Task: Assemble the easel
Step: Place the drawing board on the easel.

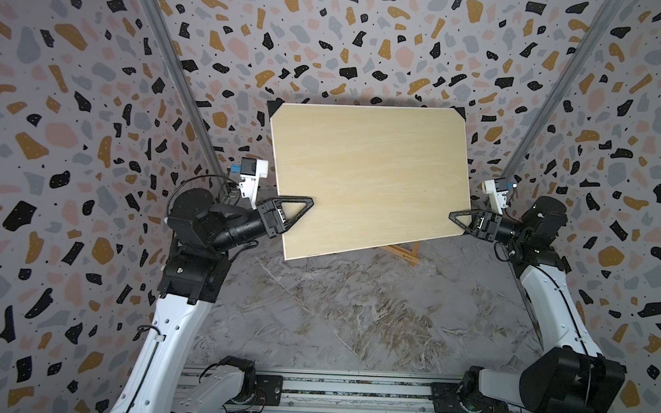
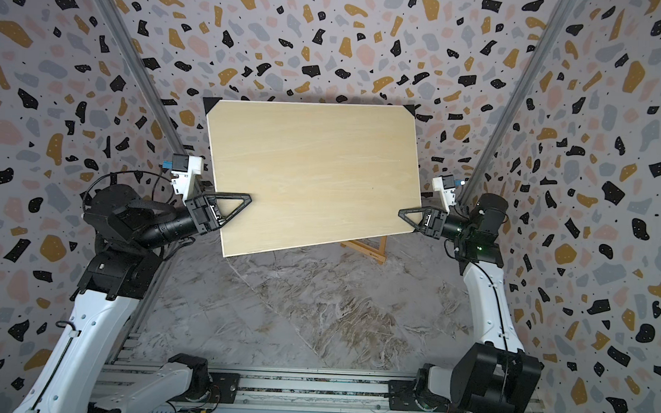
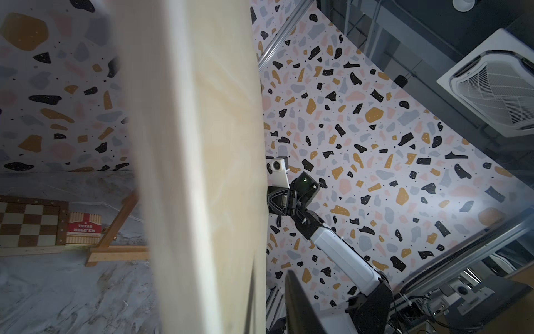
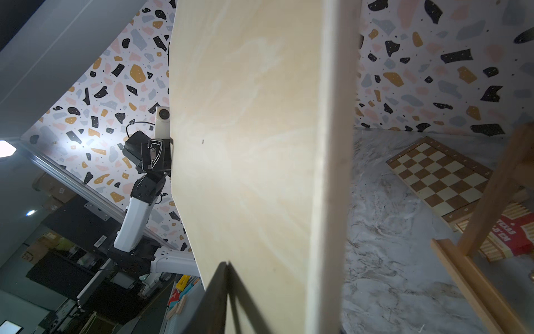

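The step in hand looks like setting the large pale rectangular wooden board (image 1: 369,178), raised and tilted above the grey marbled tabletop (image 1: 335,312), onto the small honey-brown wooden A-frame easel (image 1: 402,252), which stands just behind the board's lower edge on the right arm's side, mostly hidden. Doing it well means levelling the board, moving both arms together, and lowering it squarely onto the ledge without nudging the light frame. The left end effector (image 1: 307,204) and right end effector (image 1: 453,214) each straddle a side edge, fingers narrowly parted, apparently pinching the board.
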Controlling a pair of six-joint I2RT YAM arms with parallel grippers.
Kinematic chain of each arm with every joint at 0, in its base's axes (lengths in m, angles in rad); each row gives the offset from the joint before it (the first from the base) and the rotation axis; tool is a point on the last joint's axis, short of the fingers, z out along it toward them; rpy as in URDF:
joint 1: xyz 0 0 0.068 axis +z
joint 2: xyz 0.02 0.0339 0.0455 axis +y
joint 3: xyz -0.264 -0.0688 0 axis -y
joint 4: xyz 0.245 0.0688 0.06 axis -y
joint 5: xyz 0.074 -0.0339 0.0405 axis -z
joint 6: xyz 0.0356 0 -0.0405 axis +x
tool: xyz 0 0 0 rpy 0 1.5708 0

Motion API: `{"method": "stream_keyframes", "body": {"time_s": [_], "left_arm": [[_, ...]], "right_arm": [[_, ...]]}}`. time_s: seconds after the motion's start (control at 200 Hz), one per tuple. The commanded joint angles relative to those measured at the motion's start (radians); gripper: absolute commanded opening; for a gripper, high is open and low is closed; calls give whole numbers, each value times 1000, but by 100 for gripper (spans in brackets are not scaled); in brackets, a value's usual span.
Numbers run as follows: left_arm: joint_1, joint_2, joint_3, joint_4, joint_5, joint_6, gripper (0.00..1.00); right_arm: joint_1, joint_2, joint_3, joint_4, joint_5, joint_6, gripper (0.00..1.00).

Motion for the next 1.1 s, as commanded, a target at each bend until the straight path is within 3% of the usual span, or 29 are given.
{"method": "stream_keyframes", "body": {"time_s": [0.0,0.115,0.165,0.39,0.561,0.696,0.836,0.931,1.091], "left_arm": [[-163,-7,83,386,371,9,0],[-163,-17,117,271,343,118,0],[-162,-18,142,216,308,164,0],[-162,5,235,4,242,297,0],[-160,13,228,61,252,216,0],[-161,-5,244,-8,183,271,0],[-160,-11,197,212,170,119,0],[-161,-17,178,341,131,21,0],[-160,-15,297,41,121,188,0]], "right_arm": [[92,-42,57,79,306,-248,0],[87,-41,42,106,290,-212,0],[86,-37,42,112,281,-197,5],[33,-62,82,22,324,-181,8],[-21,-42,113,5,322,-141,7],[-24,-53,101,38,295,-136,13],[-11,-50,89,54,229,-126,19],[13,-61,82,58,216,-130,28],[22,-57,115,29,190,-125,36]]}}
